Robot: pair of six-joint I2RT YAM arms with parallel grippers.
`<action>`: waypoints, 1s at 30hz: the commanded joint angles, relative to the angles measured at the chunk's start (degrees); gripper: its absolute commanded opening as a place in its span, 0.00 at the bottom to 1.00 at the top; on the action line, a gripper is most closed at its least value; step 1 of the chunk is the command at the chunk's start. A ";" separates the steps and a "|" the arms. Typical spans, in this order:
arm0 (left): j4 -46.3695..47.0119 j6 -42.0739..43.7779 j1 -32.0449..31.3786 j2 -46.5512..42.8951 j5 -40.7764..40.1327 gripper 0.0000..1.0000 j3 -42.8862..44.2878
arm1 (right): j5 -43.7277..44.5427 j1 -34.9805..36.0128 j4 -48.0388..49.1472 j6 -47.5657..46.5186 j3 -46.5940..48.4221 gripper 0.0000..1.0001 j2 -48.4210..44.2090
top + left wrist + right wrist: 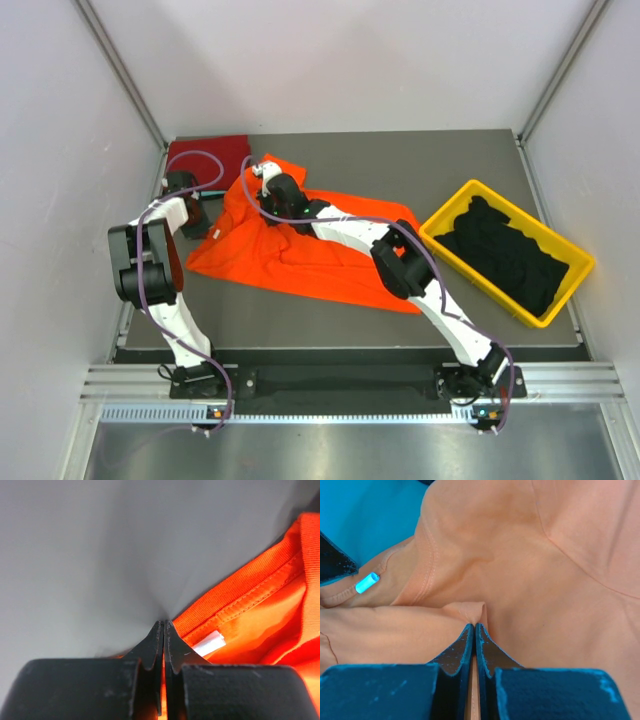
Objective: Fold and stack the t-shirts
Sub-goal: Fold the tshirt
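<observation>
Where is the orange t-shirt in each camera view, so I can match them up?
Top external: orange t-shirt spread out, left of centre.
Left wrist: lower right, its collar at the left gripper tips.
Right wrist: fills most of the frame, looking pale peach; right gripper pinches a fold.
Shared landmark: the neck label by the collar, in both wrist views; small but visible from the top.

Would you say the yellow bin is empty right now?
No, the yellow bin holds a heap of black t-shirts.
</observation>
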 commanded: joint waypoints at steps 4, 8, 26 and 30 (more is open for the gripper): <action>-1.21 0.17 0.31 1.30 -3.66 0.00 0.91 | 2.76 0.96 2.97 -0.97 0.00 0.00 -4.53; -1.30 0.08 0.31 1.39 -3.75 0.00 1.00 | 3.55 0.96 2.36 -0.79 0.09 0.00 -4.36; -10.61 -2.38 -1.18 -6.51 -17.10 0.28 9.97 | 6.36 0.96 2.53 3.95 -2.37 0.00 -4.62; -9.74 -4.66 -1.18 -13.10 -19.13 0.19 3.91 | 5.76 0.78 4.11 5.01 -4.65 0.00 -5.15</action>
